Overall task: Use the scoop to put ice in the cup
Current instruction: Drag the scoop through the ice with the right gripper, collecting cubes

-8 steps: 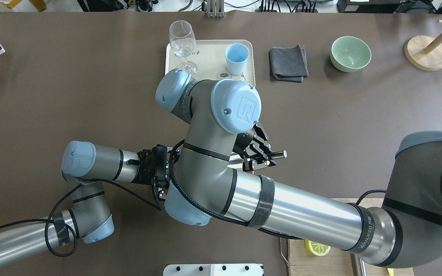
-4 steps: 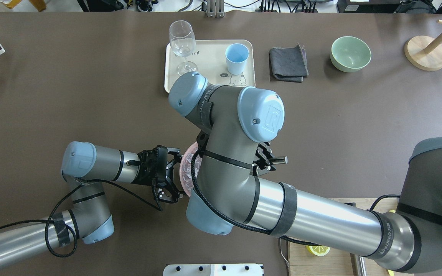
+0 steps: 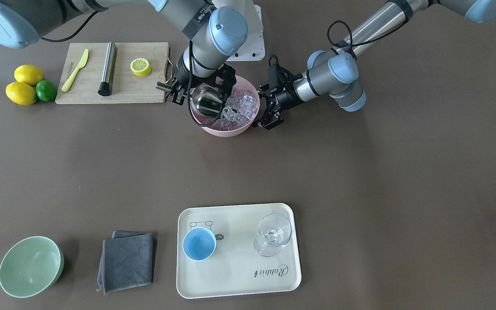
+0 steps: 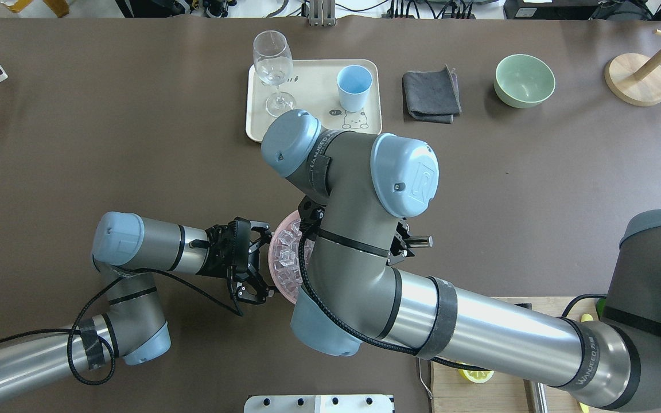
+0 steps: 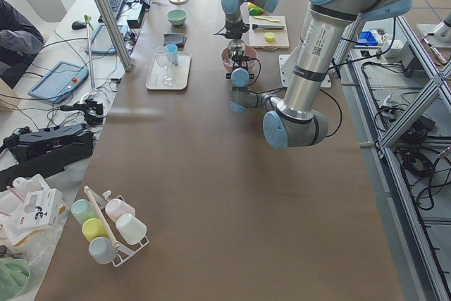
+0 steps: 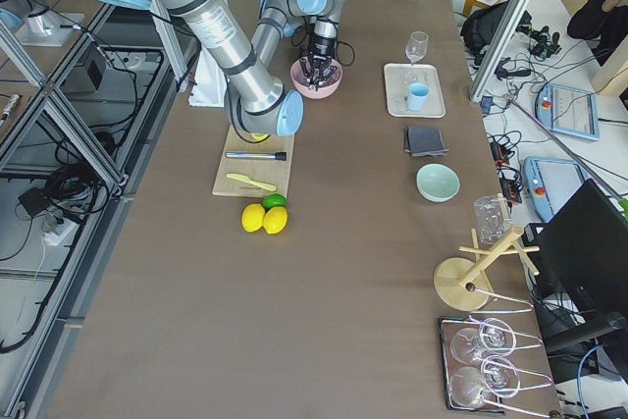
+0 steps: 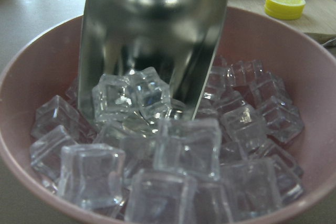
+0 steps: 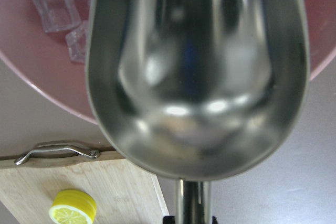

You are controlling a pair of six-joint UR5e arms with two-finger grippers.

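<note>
Ice cubes [image 7: 184, 150], clear and glassy, touch the shiny steel scoop [image 7: 152, 24] in the round pink bowl [image 7: 31, 66]. Right gripper [image 3: 171, 90], clamped on its handle, should dig under them, then level out; left gripper [image 3: 265, 108] sits alongside, jaws apart.

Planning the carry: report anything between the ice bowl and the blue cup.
Nothing visible: bare table lies between bowl and cup. The wine glass stands aside on the same tray.

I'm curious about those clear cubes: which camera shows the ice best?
The left wrist view: ice fills it, cube by cube, at the lip of the scoop. The front-facing view shows small cubes; overhead, only a sliver; right wrist, a few; side views, nothing clear.
</note>
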